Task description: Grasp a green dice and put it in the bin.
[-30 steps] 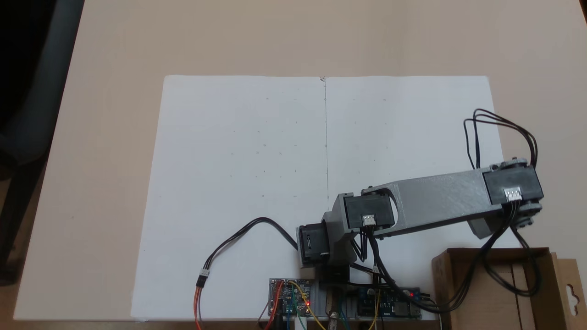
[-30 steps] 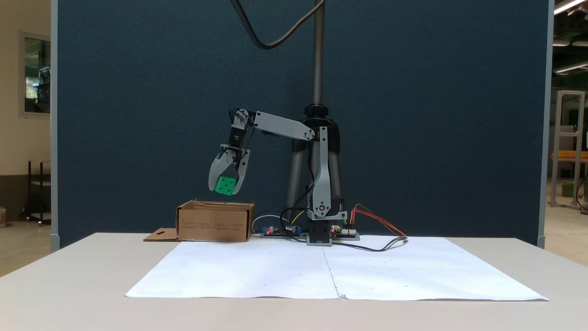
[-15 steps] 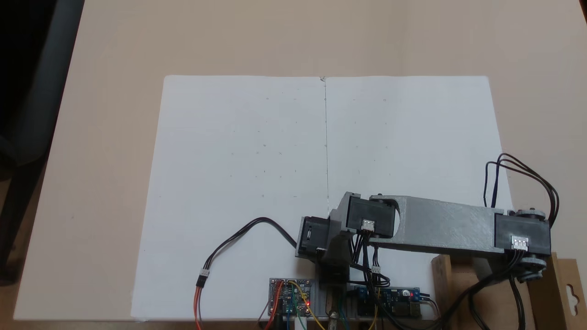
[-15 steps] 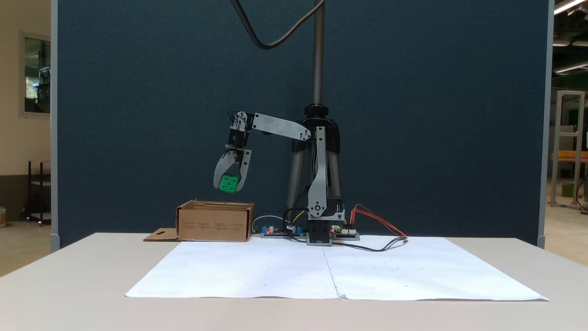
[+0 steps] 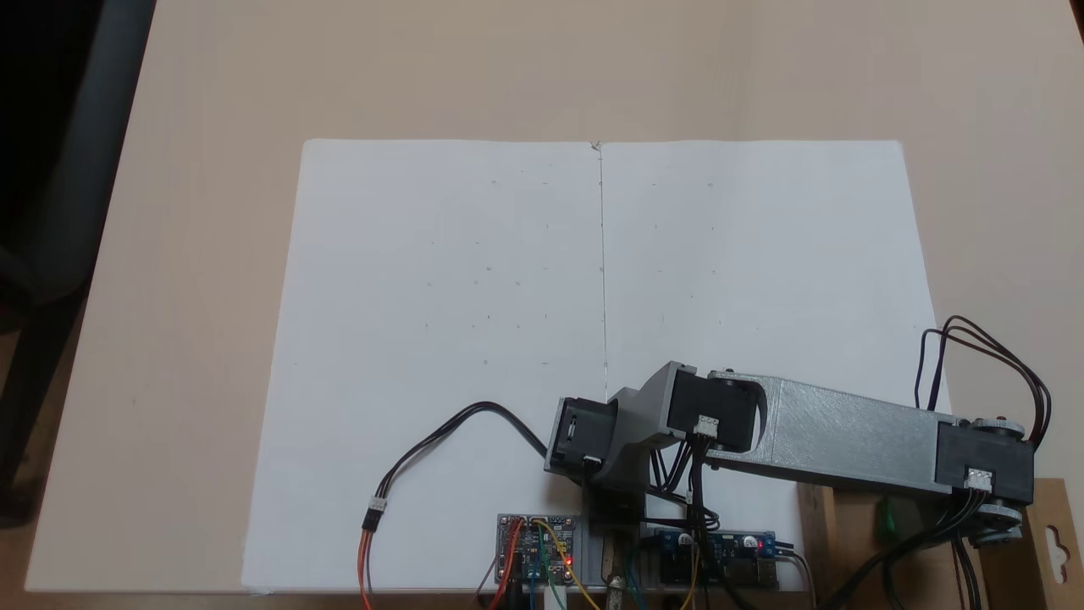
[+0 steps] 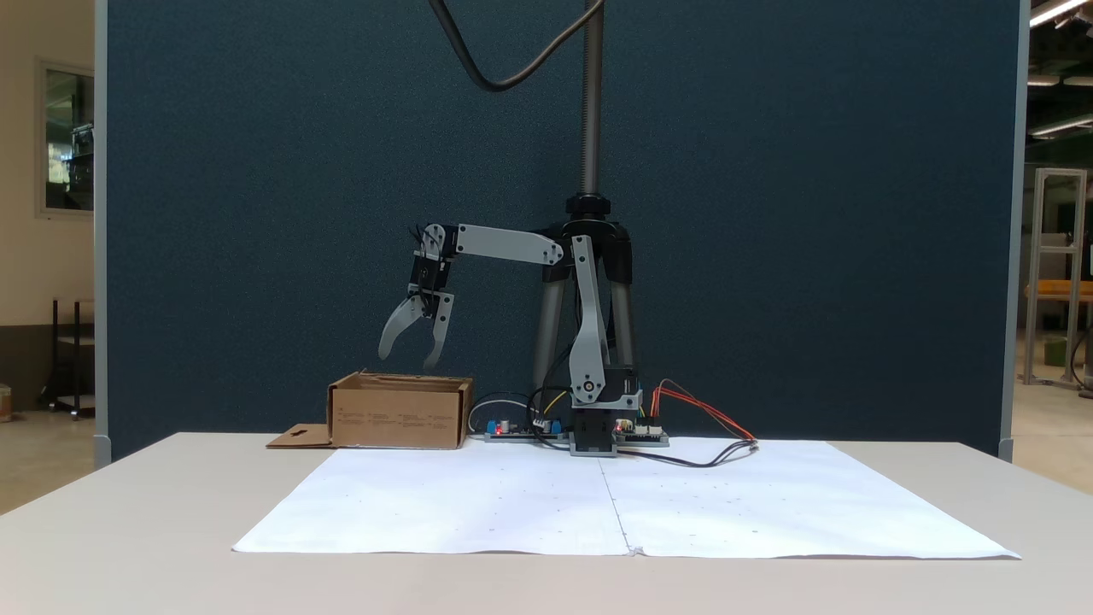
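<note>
In a fixed view from the side, my gripper (image 6: 407,359) hangs open just above the bin (image 6: 397,418), a low brown cardboard box at the back left of the table, with nothing between its fingers. In a fixed view from above, the grey forearm (image 5: 847,440) reaches over the bin (image 5: 818,525) at the lower right. A small part of the green dice (image 5: 887,517) shows inside the bin, below the forearm. The bin's side flap (image 5: 1053,542) with its keyhole slot lies at the right edge.
Two white paper sheets (image 5: 542,322) cover the table's middle. Circuit boards (image 5: 538,549) and loose cables (image 5: 440,449) lie beside the arm's base (image 6: 593,427). A tripod pole (image 6: 589,102) and a dark blue partition stand behind the base.
The arm swung over the bin while holding the dice. The gripper has since opened and let the dice go; it no longer sits between the fingers.
</note>
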Robot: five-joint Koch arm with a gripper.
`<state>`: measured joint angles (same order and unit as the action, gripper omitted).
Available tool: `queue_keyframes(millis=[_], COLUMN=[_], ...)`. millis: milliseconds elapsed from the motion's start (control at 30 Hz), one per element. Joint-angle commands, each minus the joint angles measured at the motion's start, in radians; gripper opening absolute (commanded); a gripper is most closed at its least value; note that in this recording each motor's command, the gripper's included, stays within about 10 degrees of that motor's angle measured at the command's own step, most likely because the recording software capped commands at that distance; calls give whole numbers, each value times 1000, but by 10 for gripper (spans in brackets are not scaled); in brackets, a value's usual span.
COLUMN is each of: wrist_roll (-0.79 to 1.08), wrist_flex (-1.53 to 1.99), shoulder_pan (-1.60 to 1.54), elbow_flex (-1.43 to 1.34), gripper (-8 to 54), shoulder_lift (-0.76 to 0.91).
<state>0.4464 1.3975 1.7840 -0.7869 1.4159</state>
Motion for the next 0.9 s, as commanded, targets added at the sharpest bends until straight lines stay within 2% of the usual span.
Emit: queue_keyframes(millis=[0,333,467,600,800,867], wrist_roll=[-35,-313,-419,-449,-456,-466], wrist_flex=[-64,-91,-86,-94,-106,-117], shoulder_pan=[-18,-311,-540,-772,-1103,-1213], elbow_flex=[60,60,60,60,60,58], gripper=[323,323,377,381,435,436], shoulder_lift=[25,229,278,319,351,351])
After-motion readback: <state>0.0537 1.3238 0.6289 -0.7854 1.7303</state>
